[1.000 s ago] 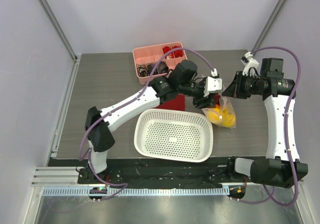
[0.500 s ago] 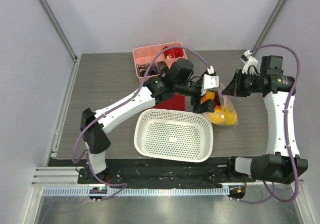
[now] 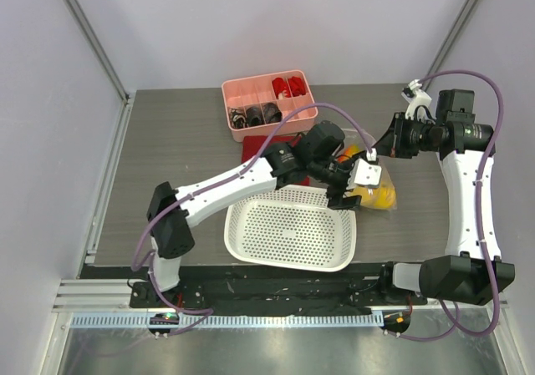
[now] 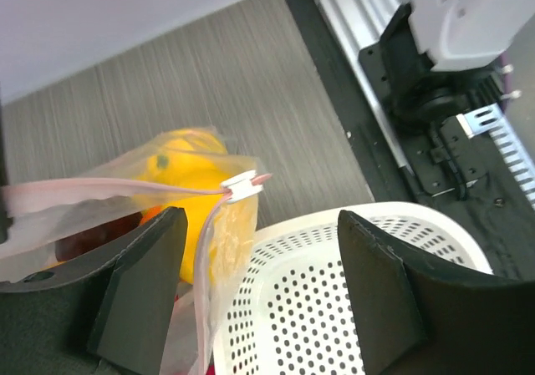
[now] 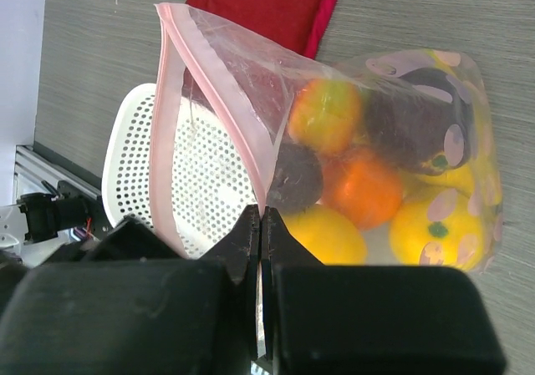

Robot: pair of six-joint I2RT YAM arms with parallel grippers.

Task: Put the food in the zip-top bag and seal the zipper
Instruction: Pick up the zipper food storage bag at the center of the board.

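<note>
I have the bag (image 3: 374, 193) on the counter (image 3: 167, 158) just right of the basket (image 3: 251, 225), with the fruit (image 5: 368, 187) inside it, and it lies between my two grippers. The right gripper (image 5: 261, 220) is pinched tight on the bag's mouth at the pink zipper (image 5: 213, 99), holding that edge up. The left gripper (image 4: 261, 225) hangs over the basket's rim beside the bag, jaws spread wide. The white slider (image 4: 240, 186) sits just ahead between them, and it grips nothing.
</note>
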